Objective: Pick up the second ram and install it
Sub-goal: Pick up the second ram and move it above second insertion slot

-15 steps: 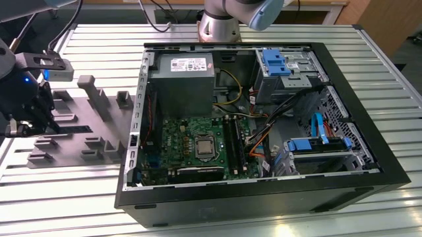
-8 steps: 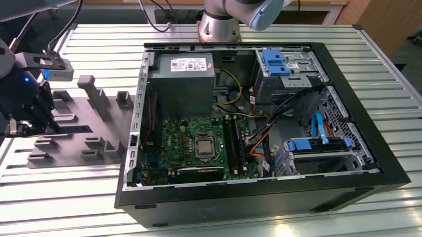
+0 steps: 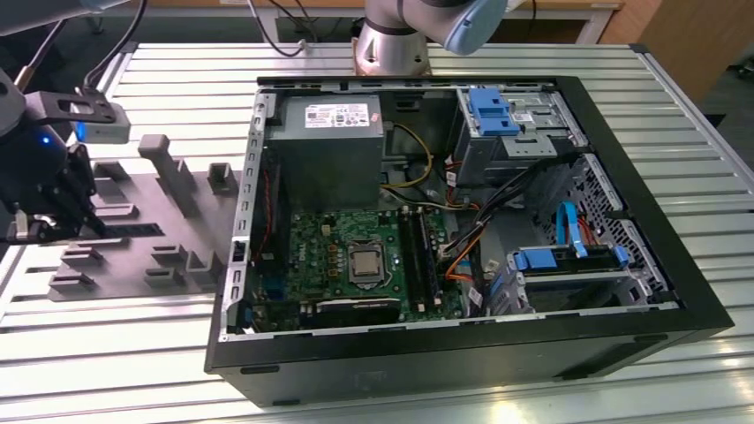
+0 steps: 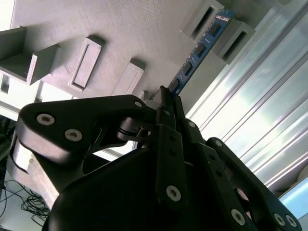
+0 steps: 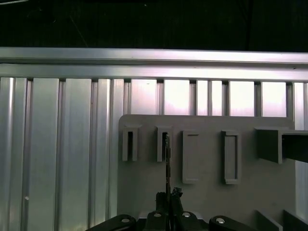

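Observation:
The second ram (image 4: pixel 198 47) is a thin blue board with black chips, seen nearly edge-on (image 5: pixel 167 161) in the first wrist view and with its chip-covered face showing in the second. My gripper (image 4: pixel 166 97) is shut on its near end, one black finger on each flat side (image 5: pixel 168 196). The stick's far end lies at a slotted grey holder (image 4: pixel 210 17) on the grey fixture plate (image 3: pixel 132 258). In the exterior view my gripper (image 3: pixel 41 228) hangs over that plate, at the exterior view's left of the open computer case (image 3: pixel 471 358). The green motherboard (image 3: pixel 335 237) with its long black slots (image 3: pixel 419 258) lies inside the case.
Several raised grey holders and posts (image 3: pixel 169 172) stand on the fixture plate. The ribbed metal table (image 3: pixel 106 353) carries everything. In the case are a grey power supply (image 3: pixel 324 146), blue drive brackets (image 3: pixel 493 110) and loose orange and black cables (image 3: pixel 465 252). The arm's base (image 3: pixel 395 40) stands behind the case.

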{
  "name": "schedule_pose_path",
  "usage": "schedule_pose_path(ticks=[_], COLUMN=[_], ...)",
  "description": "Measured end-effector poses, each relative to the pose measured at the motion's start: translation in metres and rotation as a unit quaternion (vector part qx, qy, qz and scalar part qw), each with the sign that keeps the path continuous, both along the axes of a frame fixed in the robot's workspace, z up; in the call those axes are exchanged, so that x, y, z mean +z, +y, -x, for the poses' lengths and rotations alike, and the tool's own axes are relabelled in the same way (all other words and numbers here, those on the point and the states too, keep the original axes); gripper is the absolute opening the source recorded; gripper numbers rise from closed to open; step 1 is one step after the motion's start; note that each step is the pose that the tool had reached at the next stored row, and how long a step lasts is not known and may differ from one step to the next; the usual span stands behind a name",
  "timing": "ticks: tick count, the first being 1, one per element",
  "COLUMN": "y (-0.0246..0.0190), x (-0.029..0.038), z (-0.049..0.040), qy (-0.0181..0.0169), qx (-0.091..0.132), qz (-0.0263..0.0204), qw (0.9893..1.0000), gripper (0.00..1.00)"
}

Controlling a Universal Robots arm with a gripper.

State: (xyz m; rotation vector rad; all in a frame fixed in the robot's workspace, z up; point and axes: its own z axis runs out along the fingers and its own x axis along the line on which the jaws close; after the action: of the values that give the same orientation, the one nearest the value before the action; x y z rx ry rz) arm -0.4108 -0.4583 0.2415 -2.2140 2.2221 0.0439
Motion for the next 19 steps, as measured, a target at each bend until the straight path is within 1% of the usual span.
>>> schedule_pose_path(ticks=[3,13,19], y=[0.0000,0.0004,0.0006], x=[0.0025,0.0143,0.0144], z=[0.0000,0.0000,0.0000], qy=[0.0001,0.0001,0.0000], qx=[0.000,0.000,-0.008], qz=[0.0001,0.0004,0.0004], qw=[1.0000,1.0000,1.0000], gripper=[0.14,0.14,0.14])
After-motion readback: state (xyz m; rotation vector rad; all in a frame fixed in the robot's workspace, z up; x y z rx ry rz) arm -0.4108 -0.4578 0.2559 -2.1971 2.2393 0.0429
